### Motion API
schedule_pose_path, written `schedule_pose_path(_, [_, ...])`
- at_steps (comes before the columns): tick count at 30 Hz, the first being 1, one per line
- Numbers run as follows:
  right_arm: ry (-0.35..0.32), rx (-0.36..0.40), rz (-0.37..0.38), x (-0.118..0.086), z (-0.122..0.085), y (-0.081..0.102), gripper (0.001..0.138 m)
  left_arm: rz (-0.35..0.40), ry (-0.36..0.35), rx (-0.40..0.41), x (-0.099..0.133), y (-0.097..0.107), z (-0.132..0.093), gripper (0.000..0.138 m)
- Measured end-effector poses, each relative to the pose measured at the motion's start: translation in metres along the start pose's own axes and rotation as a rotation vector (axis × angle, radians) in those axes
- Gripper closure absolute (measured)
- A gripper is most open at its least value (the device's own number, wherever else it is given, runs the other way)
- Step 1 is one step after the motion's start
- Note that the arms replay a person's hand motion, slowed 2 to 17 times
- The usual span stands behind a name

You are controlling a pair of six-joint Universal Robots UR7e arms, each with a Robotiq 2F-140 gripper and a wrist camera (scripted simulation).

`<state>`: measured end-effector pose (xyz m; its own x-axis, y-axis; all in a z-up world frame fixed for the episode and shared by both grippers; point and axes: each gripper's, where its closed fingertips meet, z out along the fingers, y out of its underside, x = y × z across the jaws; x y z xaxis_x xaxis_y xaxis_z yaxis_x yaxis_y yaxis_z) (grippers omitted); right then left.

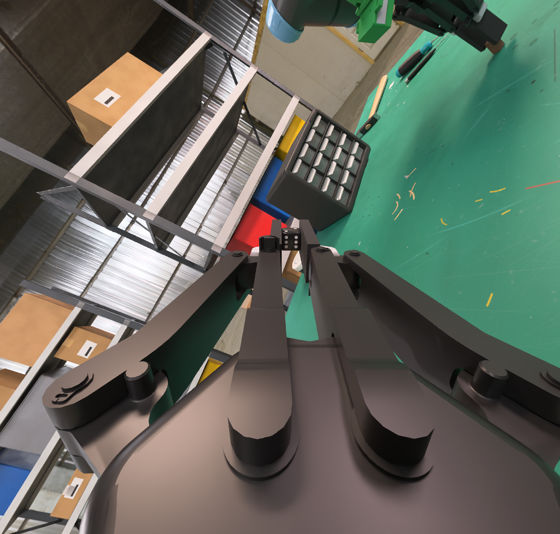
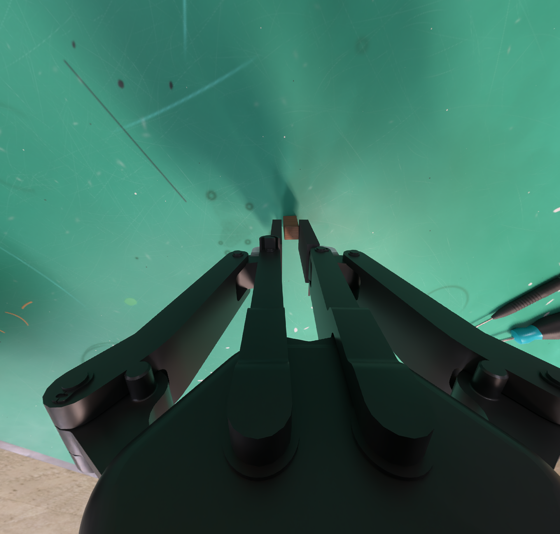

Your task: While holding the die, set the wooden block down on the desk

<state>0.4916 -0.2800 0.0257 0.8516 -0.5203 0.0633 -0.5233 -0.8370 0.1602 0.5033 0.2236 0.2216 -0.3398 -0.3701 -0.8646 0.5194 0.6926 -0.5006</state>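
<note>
My left gripper (image 1: 291,234) is shut on a small black die (image 1: 291,239) with white pips and holds it in the air beyond the edge of the green desk mat (image 1: 454,186). My right gripper (image 2: 290,231) is shut on a small wooden block (image 2: 290,227) and points steeply down at the mat (image 2: 303,95). The block's far end is at or very near the mat, where its shadow meets it. In the left wrist view the right gripper (image 1: 485,39) shows at the top right with the block (image 1: 496,46) at its tip, low against the mat.
A dark drawer cabinet (image 1: 327,161) stands on the mat near the die. Screwdrivers (image 1: 415,58) lie close to the right gripper, also in the right wrist view (image 2: 527,334). A wooden-handled tool (image 1: 377,98) lies farther off. Shelves with cardboard boxes (image 1: 112,95) stand beyond the desk. The mat's edge (image 2: 30,455) is at lower left.
</note>
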Motion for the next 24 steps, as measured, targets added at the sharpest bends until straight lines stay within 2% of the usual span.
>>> schedule_pose_path(8, [-0.002,0.005,0.004,-0.001,-0.003,0.001,0.122,0.002,0.001,0.001,0.001,-0.001,0.000,0.123])
schedule_pose_path(13, [0.006,0.021,0.012,-0.001,-0.008,0.001,0.117,0.003,0.000,0.002,0.001,-0.001,0.000,0.123])
schedule_pose_path(24, [0.095,0.058,0.040,0.004,-0.031,0.005,0.104,0.003,-0.003,0.002,0.001,-0.001,0.000,0.123])
